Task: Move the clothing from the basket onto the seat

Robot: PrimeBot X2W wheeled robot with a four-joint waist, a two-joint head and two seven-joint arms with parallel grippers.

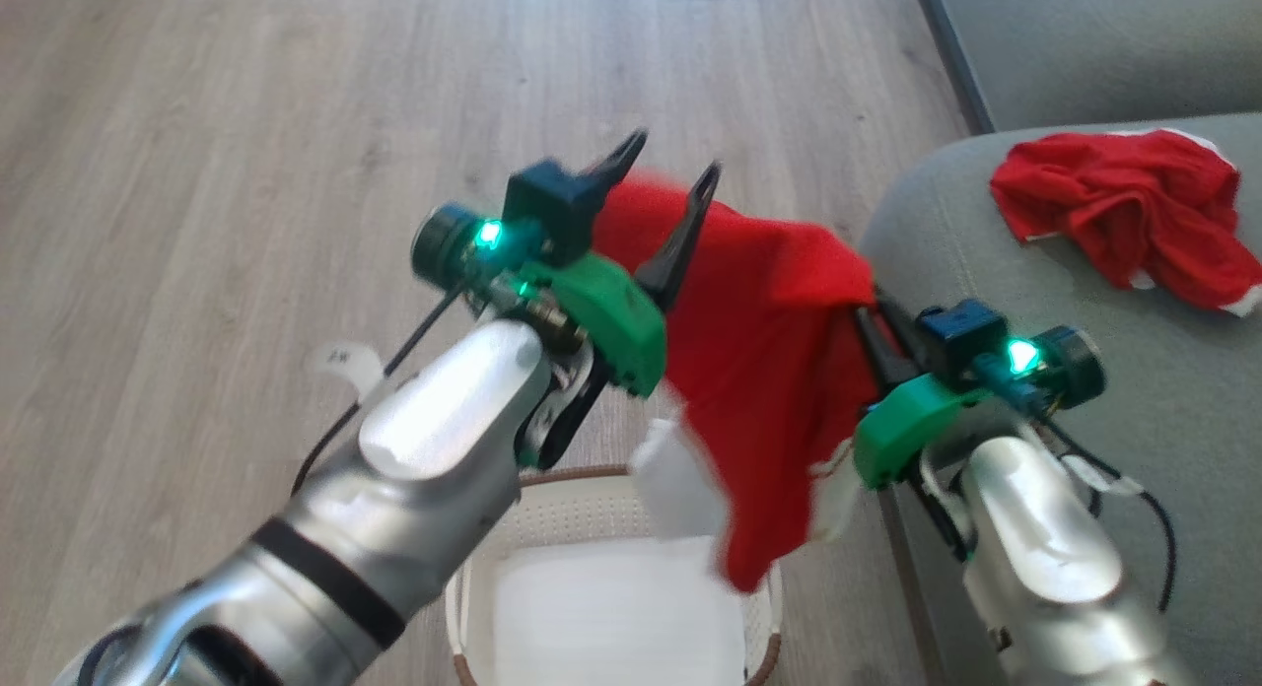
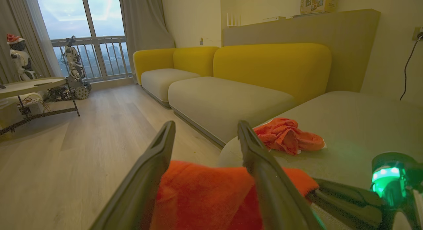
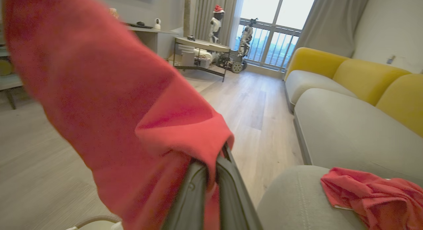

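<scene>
The likeliest trouble, in my judgement, sits on the left. The bright red thin fabric garment (image 1: 769, 371) lies draped between the long dark fingers (image 1: 680, 242) of the left gripper (image 1: 668, 173). Carrying it rightward could snag it there or drag it from the other hold, dropping it onto the pale wood-plank floor (image 1: 197, 173) or back into the cream perforated plastic basket (image 1: 577, 514) just below its hanging tail. Those left fingers stand wide apart, gripping nothing, the cloth merely resting near their base. The right gripper (image 1: 873, 321) has its fingers (image 3: 236, 200) clenched on a bunched fold, bearing the garment beside the large grey-green upholstered seat (image 1: 986, 272), where a crumpled red garment with white edging (image 1: 1124, 213) lies farther right.
</scene>
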